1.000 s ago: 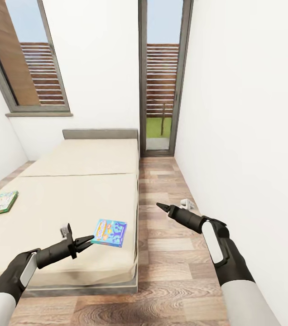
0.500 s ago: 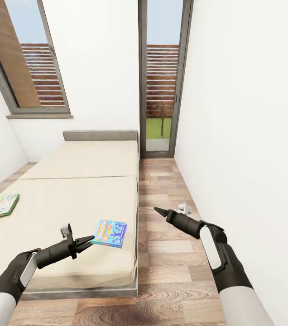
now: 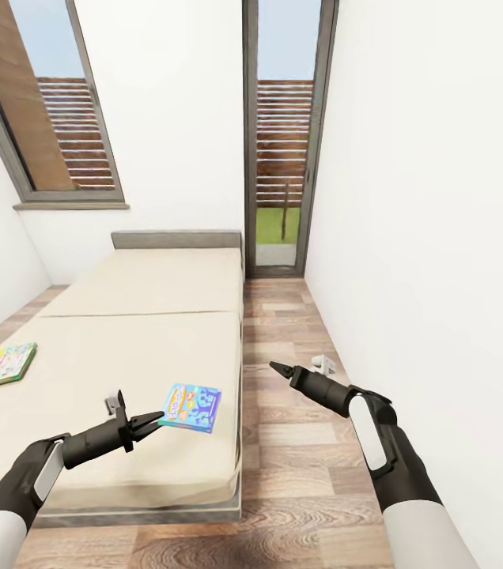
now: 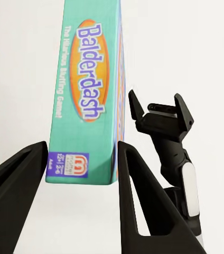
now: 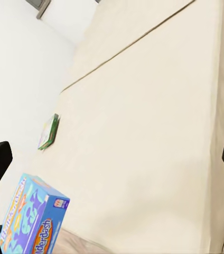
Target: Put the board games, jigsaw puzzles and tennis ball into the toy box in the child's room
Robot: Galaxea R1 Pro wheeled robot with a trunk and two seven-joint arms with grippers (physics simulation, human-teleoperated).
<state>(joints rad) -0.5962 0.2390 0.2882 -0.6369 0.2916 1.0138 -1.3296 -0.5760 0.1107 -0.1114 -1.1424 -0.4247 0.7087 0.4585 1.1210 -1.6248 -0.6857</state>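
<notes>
While my head camera has drifted a touch so the bed (image 3: 125,348) sits slightly lower in view, both arms hold about where they were a second ago. Left gripper (image 3: 147,420) holds the blue game (image 3: 190,406) near the bed's right edge; from the left wrist the fingers (image 4: 17,180) stand wide apart either side of the box end, both clamped on it. Right gripper (image 3: 277,368) over the floor (image 3: 283,442), fingers wide open. Green game (image 3: 7,363) lies flat by the bed's left edge, well apart from the blue one.
</notes>
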